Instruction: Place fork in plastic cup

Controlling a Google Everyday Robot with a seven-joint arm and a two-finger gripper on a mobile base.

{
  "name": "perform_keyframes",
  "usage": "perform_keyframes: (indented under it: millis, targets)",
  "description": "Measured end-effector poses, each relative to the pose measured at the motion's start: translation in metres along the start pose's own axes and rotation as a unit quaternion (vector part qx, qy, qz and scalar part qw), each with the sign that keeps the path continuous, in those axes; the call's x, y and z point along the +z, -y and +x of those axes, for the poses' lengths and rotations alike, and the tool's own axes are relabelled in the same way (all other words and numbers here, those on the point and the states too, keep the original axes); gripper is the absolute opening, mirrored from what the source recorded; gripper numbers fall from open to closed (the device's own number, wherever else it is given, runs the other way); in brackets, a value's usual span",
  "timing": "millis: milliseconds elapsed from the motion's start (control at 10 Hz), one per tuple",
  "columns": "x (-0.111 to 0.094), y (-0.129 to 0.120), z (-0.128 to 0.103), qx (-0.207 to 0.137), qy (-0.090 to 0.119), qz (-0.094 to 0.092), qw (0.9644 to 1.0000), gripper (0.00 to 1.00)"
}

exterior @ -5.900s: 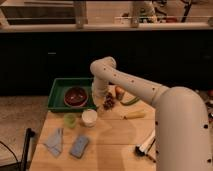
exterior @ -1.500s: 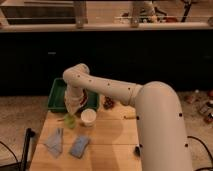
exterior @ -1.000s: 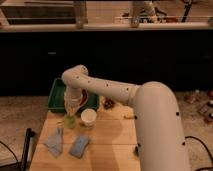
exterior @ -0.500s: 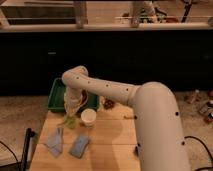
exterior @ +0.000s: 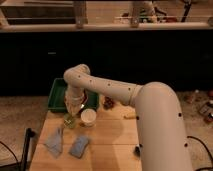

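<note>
The plastic cup (exterior: 70,121) is a small lime-green tumbler standing on the wooden table (exterior: 112,137), just left of a wider white cup (exterior: 88,117). My white arm reaches in from the lower right and bends at an elbow above the tray. My gripper (exterior: 73,109) points down directly over the green cup, very close to its rim. I cannot make out the fork; the gripper and cup may be hiding it.
A green tray (exterior: 59,94) sits at the table's back left, partly behind the arm. Two blue cloths (exterior: 54,142) (exterior: 78,146) lie at the front left. A dark reddish item (exterior: 107,103) and a yellowish item (exterior: 130,116) lie right of the cups.
Since about six seconds ago the arm has swung left from beside the tray to above the green cup. Over the last second and a half it has stayed nearly still.
</note>
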Motion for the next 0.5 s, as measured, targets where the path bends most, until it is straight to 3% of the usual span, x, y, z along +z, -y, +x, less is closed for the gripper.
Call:
perform_keyframes:
  millis: [500]
  targets:
    - [-0.0031, 0.0006, 0.0058, 0.001, 0.0, -0.001, 1.0, 0.8]
